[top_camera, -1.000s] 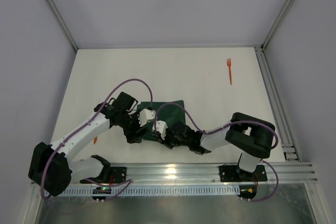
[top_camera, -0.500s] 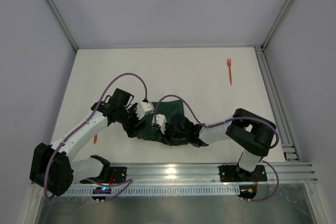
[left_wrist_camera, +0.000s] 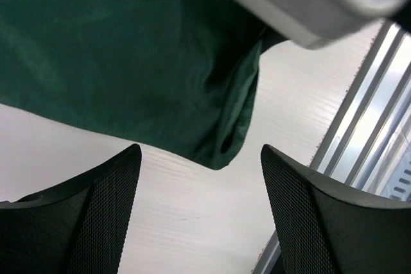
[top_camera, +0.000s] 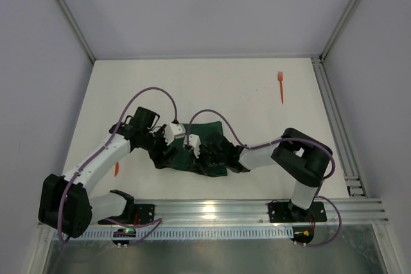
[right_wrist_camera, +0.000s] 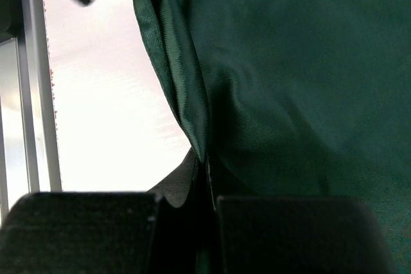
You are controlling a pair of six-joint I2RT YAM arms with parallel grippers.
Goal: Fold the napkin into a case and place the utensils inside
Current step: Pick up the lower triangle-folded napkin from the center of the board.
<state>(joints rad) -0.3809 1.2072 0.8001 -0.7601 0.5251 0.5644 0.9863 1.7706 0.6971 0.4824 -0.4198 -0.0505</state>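
While the napkin (top_camera: 207, 130) sits rumpled on the near middle of the table (top_camera: 225, 94), both arms crowd over it and hide most of its front half from above. Right gripper (right_wrist_camera: 209, 203) has its fingers (right_wrist_camera: 83, 229) pressed together on a doubled edge of the cloth, and that fold rises at a slant out of the pinch. Left gripper (left_wrist_camera: 199, 222) is spread wide, its fingers (left_wrist_camera: 96, 210) either side of a folded corner but apart from it, bare table showing between them. A white part of the right gripper juts in just above that corner. Beyond it, off to the side, runs the metal rail (left_wrist_camera: 379, 113) at the table's near edge. Now the count: one napkin, two utensils, both outside the cloth. The fork (top_camera: 280, 86) lies far back on the right, well clear of everything. The second utensil (top_camera: 116, 171) shows just beside the left arm at near left, too small to tell its type.
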